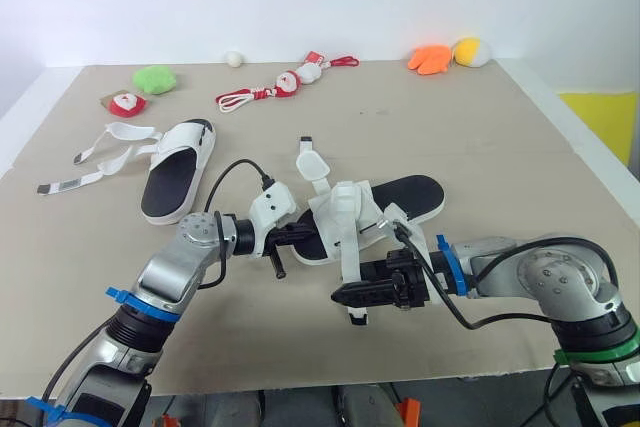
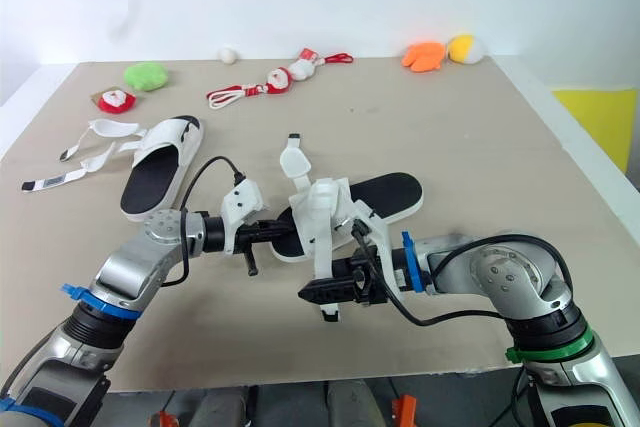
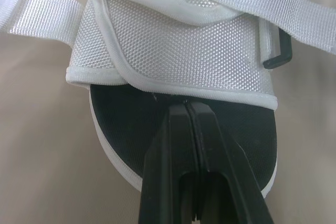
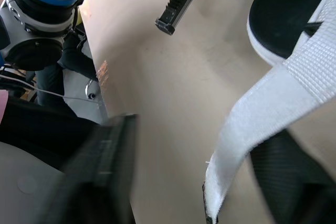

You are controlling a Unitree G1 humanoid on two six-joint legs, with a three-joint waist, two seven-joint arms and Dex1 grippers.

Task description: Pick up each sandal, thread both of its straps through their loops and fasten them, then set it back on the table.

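The near sandal [image 1: 395, 202] is lying across the middle of the desk [image 1: 500, 137], black footbed up, with its white upper bunching over the end nearest the robot. The left gripper [image 3: 187, 106] is reaching in at that end, its fingers pressing together and holding nothing, just short of the hem of the upper above the footbed. One unfastened strap [image 4: 273, 93] is hanging from the upper toward the desk's front edge. It is passing between the fingers [image 4: 286, 174] of the right gripper [image 1: 345, 297], which are standing apart, and lying against one of them. Another strap end [image 1: 312, 162] is sticking up behind the upper.

The second sandal [image 1: 180, 172] is sitting well apart on the robot's left, its loose straps [image 1: 105, 147] splaying outward. Plush toys are lying along the far edge: a green one [image 1: 155, 79], a red-and-white corded one [image 1: 285, 85] and an orange one [image 1: 430, 59].
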